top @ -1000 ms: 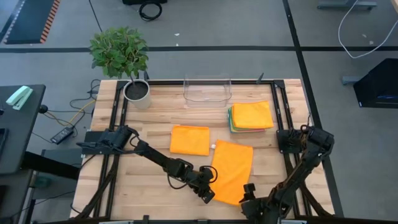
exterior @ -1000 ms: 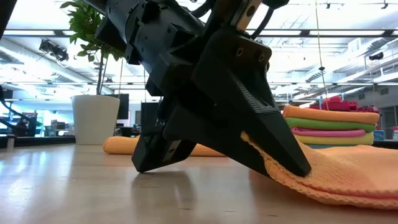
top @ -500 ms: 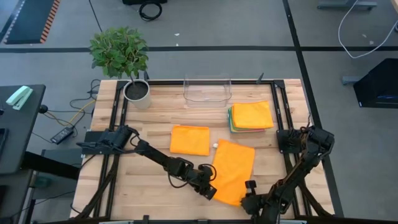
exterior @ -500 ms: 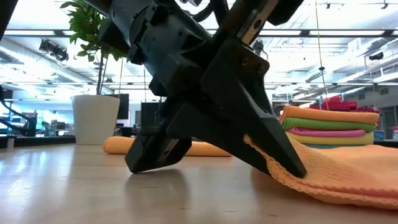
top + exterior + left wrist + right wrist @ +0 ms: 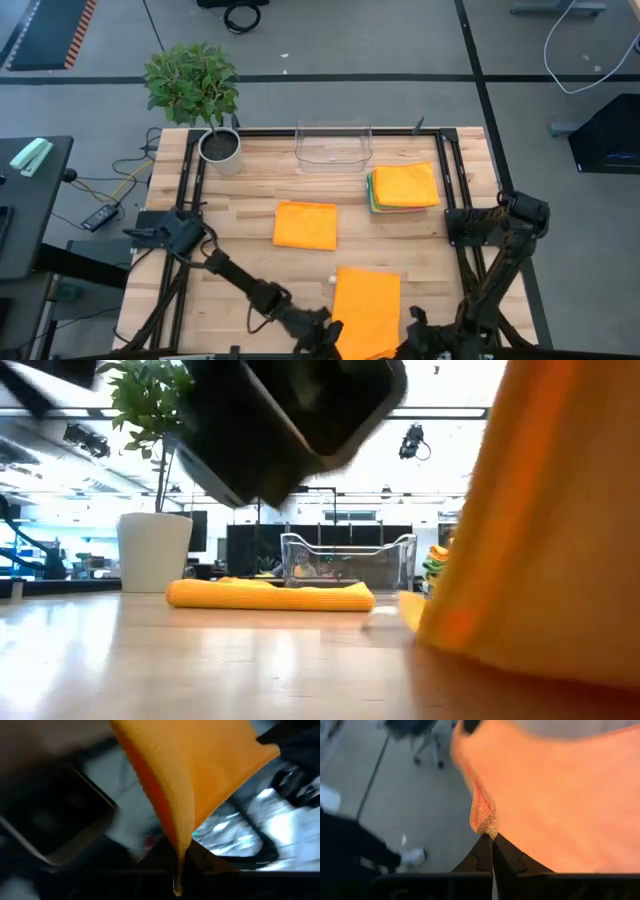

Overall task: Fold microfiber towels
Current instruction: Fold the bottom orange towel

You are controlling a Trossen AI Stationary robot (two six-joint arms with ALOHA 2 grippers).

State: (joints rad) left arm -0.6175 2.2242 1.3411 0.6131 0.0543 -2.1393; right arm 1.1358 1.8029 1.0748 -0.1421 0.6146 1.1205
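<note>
High view: lifted orange microfiber cloth (image 5: 365, 310) cut off at bottom edge. Low view: dark arm housing (image 5: 290, 410) blurred, upper left; stacked coloured cloths (image 5: 436, 563) mostly hidden.

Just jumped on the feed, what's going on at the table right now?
Both arms are at the near edge of the table, each pinching a corner of one orange towel. The left gripper and the right gripper are shut on it, and it hangs lifted in the low view. One folded orange towel lies mid-table, and a stack of towels waits beside the clear bin.
</note>
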